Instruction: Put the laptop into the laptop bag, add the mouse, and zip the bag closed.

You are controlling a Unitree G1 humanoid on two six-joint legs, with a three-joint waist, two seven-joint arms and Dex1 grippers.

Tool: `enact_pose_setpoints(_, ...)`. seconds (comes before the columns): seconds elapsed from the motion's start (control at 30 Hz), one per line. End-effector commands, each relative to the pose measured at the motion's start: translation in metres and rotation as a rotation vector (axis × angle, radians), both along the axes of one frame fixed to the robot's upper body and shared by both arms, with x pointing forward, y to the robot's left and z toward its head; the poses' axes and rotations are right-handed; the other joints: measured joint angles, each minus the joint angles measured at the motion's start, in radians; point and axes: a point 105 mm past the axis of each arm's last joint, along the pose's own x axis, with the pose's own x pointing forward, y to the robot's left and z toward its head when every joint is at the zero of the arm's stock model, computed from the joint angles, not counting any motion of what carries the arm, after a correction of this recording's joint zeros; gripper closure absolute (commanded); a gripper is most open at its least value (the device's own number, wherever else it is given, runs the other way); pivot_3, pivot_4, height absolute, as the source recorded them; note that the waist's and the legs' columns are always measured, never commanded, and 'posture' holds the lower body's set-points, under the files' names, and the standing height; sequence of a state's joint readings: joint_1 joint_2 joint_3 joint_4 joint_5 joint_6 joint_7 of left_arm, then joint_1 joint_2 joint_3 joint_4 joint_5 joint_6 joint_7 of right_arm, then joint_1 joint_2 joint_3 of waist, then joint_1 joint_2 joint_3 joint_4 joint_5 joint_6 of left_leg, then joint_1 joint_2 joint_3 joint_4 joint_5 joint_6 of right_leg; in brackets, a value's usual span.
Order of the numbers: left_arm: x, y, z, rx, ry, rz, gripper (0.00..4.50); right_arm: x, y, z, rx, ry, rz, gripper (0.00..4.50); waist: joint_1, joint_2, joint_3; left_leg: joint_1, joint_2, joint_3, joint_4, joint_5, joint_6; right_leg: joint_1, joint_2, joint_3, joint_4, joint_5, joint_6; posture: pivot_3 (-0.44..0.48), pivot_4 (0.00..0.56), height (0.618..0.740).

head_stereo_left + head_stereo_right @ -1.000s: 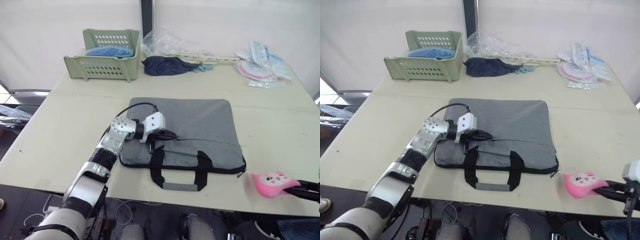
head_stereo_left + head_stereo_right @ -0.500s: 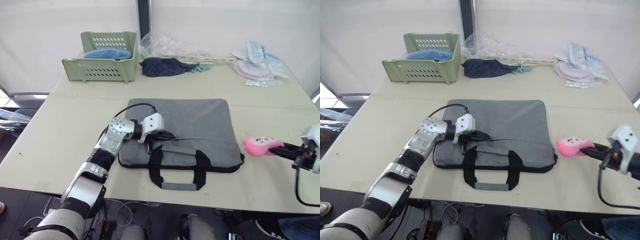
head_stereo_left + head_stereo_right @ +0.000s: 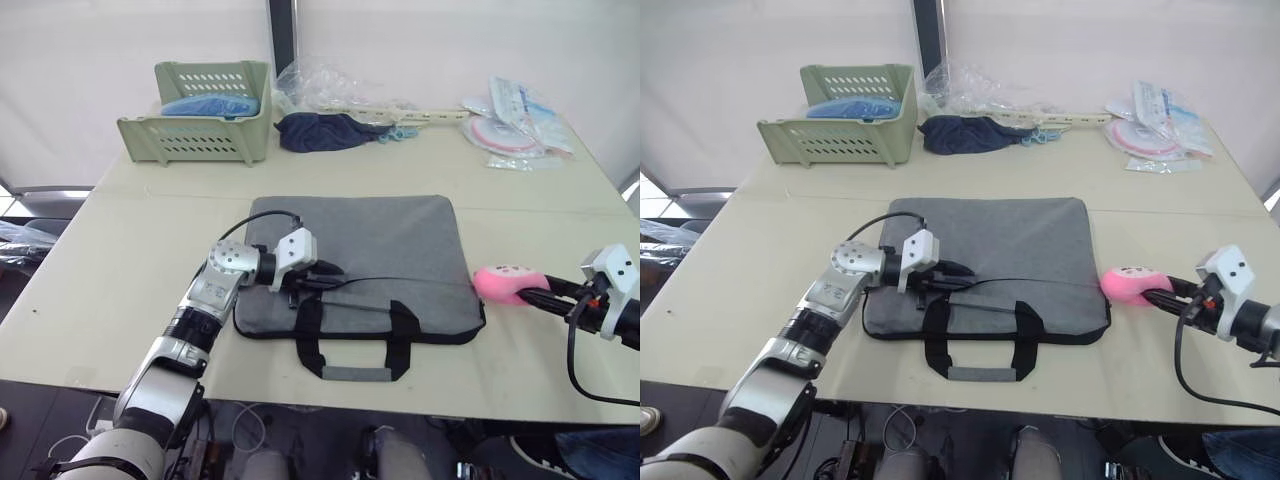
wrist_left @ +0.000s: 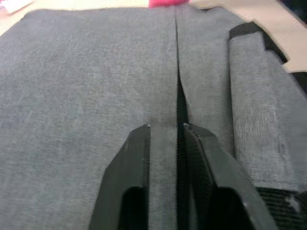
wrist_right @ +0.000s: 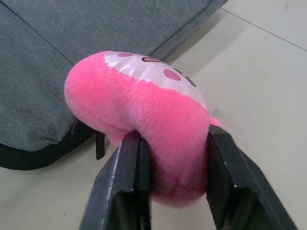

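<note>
The grey laptop bag (image 3: 365, 260) lies flat near the middle of the worktop (image 3: 120, 260), handles toward the front edge. The left end effector (image 4: 165, 132) rests on its zipper line near the bag's left end, fingers narrowly parted. The right end effector (image 5: 172, 143) clamps a pink plush toy (image 5: 144, 124) just beside the bag's right front corner.

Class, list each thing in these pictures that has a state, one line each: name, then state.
laptop bag: flat on the table, zip line partly open near its front edge
left gripper: fingers nearly shut astride the zip line
right gripper: shut on the pink plush toy
green basket: upright, blue item inside
</note>
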State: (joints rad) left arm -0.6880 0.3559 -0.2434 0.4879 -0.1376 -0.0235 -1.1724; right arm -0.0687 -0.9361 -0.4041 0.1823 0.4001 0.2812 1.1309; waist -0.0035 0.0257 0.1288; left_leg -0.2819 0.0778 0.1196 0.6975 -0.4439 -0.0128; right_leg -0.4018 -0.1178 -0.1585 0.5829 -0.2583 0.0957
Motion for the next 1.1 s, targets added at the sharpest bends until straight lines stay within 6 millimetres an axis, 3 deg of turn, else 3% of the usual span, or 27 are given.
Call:
enact_pose_setpoints(0.03,-0.012,0.028,-0.008,-0.015,0.112,0.057,1.82,-0.009,-0.013,0.028,-0.066,-0.079,0.011,1.32,-0.001,0.002,0.003,-0.001,0.000,0.000,0.000,0.000,0.000,-0.002,0.000,0.000,0.001,0.000,0.000,0.000,0.150,0.740)
enact_pose_setpoints(0.07,-0.010,0.041,0.005,-0.054,0.092,0.115,1.69,-0.010,-0.019,0.037,-0.068,-0.101,-0.003,1.11,-0.001,0.000,0.005,-0.001,0.000,0.001,0.000,0.000,0.000,-0.003,0.000,0.001,0.001,0.000,0.000,0.000,0.150,0.740)
enact_pose_setpoints(0.13,-0.009,0.059,0.021,-0.098,0.061,0.194,0.89,-0.010,-0.026,0.049,-0.066,-0.133,-0.020,0.34,-0.016,-0.003,0.014,-0.002,0.000,0.002,0.001,0.001,-0.002,-0.005,0.000,0.001,0.002,0.001,0.002,0.000,0.150,0.740)
enact_pose_setpoints(0.17,-0.009,0.069,0.028,-0.113,0.041,0.239,0.27,-0.010,-0.029,0.055,-0.063,-0.147,-0.027,0.00,-0.019,-0.004,0.016,-0.003,0.000,0.004,0.000,0.002,-0.003,-0.008,0.000,0.004,0.005,0.001,0.002,0.000,0.150,0.740)
enact_pose_setpoints(0.23,-0.008,0.093,0.044,-0.135,-0.012,0.347,0.05,-0.011,-0.036,0.065,-0.089,-0.162,-0.034,0.00,-0.029,-0.005,0.027,-0.002,0.001,0.004,0.001,0.002,-0.004,-0.009,0.001,0.004,0.007,0.001,0.002,0.000,0.150,0.740)
enact_pose_setpoints(0.33,-0.007,0.139,0.071,-0.138,-0.112,0.532,0.05,-0.008,-0.055,0.077,-0.172,-0.198,-0.088,0.00,-0.031,-0.008,0.034,-0.003,0.002,0.006,0.000,0.003,-0.005,-0.012,0.002,0.007,0.008,0.001,0.002,0.000,0.150,0.740)
enact_pose_setpoints(0.4,-0.007,0.164,0.080,-0.121,-0.142,0.625,0.05,-0.007,-0.066,0.075,-0.260,-0.189,-0.096,0.00,-0.028,-0.009,0.037,-0.002,0.002,0.006,0.001,0.003,-0.005,-0.015,0.002,0.006,0.008,0.001,0.002,0.000,0.150,0.740)
enact_pose_setpoints(0.5,-0.010,0.203,0.079,-0.033,-0.164,0.751,0.05,-0.006,-0.080,0.070,-0.376,-0.170,-0.099,0.00,-0.023,-0.009,0.038,-0.003,0.002,0.007,0.000,0.003,-0.005,-0.017,0.002,0.007,0.008,0.001,0.002,0.000,0.150,0.740)
enact_pose_setpoints(0.6,-0.014,0.233,0.079,0.046,-0.193,0.851,0.05,0.002,-0.087,0.079,-0.369,-0.208,-0.122,0.00,-0.026,-0.009,0.038,-0.006,0.001,0.010,-0.001,0.003,-0.005,-0.021,0.001,0.007,0.007,0.001,0.002,0.000,0.150,0.740)
enact_pose_setpoints(0.83,-0.017,0.266,0.080,0.112,-0.234,0.941,0.05,0.015,-0.084,0.077,-0.372,-0.226,-0.092,0.00,-0.030,-0.008,0.039,-0.010,0.002,0.015,0.000,0.003,-0.006,-0.030,0.002,0.010,0.010,0.001,0.003,0.000,0.150,0.740)
enact_pose_setpoints(1.1,-0.018,0.274,0.080,0.103,-0.223,0.967,0.05,0.021,-0.085,0.074,-0.355,-0.236,-0.099,0.00,-0.030,-0.008,0.039,-0.010,0.002,0.017,0.000,0.003,-0.006,-0.031,0.002,0.011,0.010,0.001,0.003,0.000,0.150,0.740)
